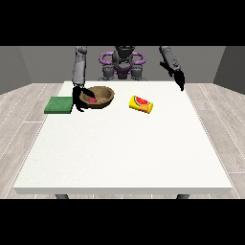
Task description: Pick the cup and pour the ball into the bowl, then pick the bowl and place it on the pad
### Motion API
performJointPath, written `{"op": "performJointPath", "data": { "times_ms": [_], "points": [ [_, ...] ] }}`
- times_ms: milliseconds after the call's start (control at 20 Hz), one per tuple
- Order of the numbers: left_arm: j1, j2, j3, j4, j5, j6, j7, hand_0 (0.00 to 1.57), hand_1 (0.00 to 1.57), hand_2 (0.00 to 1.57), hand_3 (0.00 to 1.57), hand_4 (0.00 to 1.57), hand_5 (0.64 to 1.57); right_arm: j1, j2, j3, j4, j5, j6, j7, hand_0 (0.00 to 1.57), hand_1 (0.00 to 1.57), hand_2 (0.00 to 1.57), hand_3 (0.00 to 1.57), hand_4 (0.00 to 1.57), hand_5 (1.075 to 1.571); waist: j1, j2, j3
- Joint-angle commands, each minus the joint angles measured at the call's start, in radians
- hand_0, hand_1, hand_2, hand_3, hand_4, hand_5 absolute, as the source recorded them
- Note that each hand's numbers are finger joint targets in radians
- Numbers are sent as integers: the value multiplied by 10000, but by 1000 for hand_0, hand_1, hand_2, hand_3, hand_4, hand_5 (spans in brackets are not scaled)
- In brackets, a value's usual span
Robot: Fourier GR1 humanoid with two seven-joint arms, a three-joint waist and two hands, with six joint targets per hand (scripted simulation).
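Front view: brown bowl [101, 96] holds red ball [92, 100]; yellow cup [141, 104] lies sideways

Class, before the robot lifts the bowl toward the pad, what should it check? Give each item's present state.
1. Ball inside the bowl: ok.
2. Cup out of the bowl's path, lying on its side on the table: ok.
3. Hand at the view's left at the bowl's rim: ok.
4. Fingers closed on the rim: cannot tell.
5. Pad free on top: ok.
6. Hand at the view's right away from the bowl: ok.
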Motion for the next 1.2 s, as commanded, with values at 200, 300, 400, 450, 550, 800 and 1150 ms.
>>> {"op": "performJointPath", "data": {
  "times_ms": [200,300,400,450,550,800,1150],
  "points": [
    [-548,18,-460,-537,-187,-322,7,0,0,0,0,0,716,1177,-1620,1039,644,2553,-3205,1071,1571,1571,1571,1571,1298,1568,1418,1328,582],
    [-843,-81,-395,-426,-147,-228,64,0,0,0,0,0,716,1069,-2007,1094,288,2748,-3470,1590,1571,1571,1571,1571,1287,1570,1470,1325,566],
    [-765,-210,-556,-282,-132,-420,309,0,0,0,0,0,716,883,-2343,924,94,2523,-3296,2675,1571,1571,1571,1571,1241,1571,1600,965,575],
    [-629,18,-510,-186,-145,-570,200,0,0,0,0,0,713,913,-2356,897,-20,2436,-3258,3029,1571,1571,1571,1571,1199,1571,1655,791,589],
    [-474,-148,-585,58,-218,-478,267,0,0,0,0,0,711,901,-2350,1140,-289,2522,-3221,3997,1571,1571,1571,1571,1179,1571,1601,284,593],
    [102,12,92,1159,112,-348,-9,0,0,0,0,0,709,729,-3159,2210,-1326,3237,-2162,6258,1571,1571,1571,1571,1221,1570,578,-1062,619],
    [699,-230,437,1966,233,88,159,0,0,0,0,0,729,-159,-6148,3488,-2861,4613,507,7931,1571,1571,1571,1571,1571,1571,-607,-2637,619]
  ]
}}
